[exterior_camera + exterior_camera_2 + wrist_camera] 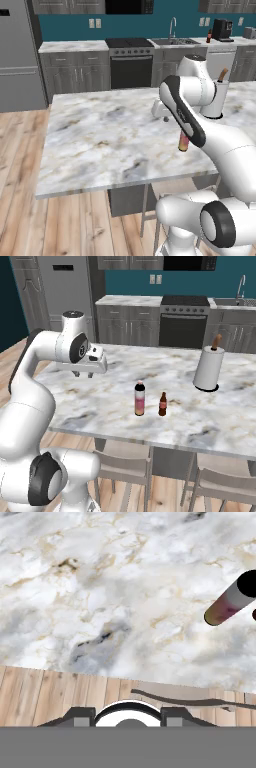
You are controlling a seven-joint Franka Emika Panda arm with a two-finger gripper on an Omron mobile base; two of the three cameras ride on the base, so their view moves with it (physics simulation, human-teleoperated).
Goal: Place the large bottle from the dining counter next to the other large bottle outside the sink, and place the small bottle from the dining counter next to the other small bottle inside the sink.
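Standing upright on the dining counter (100, 406) near its front edge: large bottle (139, 398), small bottle (162, 404) just beside it. Farther back, toward the right edge, paper towel roll (208, 368).

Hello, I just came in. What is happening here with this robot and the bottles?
The robot's tool hovers over the marble dining counter, holding nothing. The large bottle and the small bottle stand upright side by side on the counter, to the right of the tool in the right base view, not yet picked up. A paper towel roll stands further back. The sink is on the far counter.
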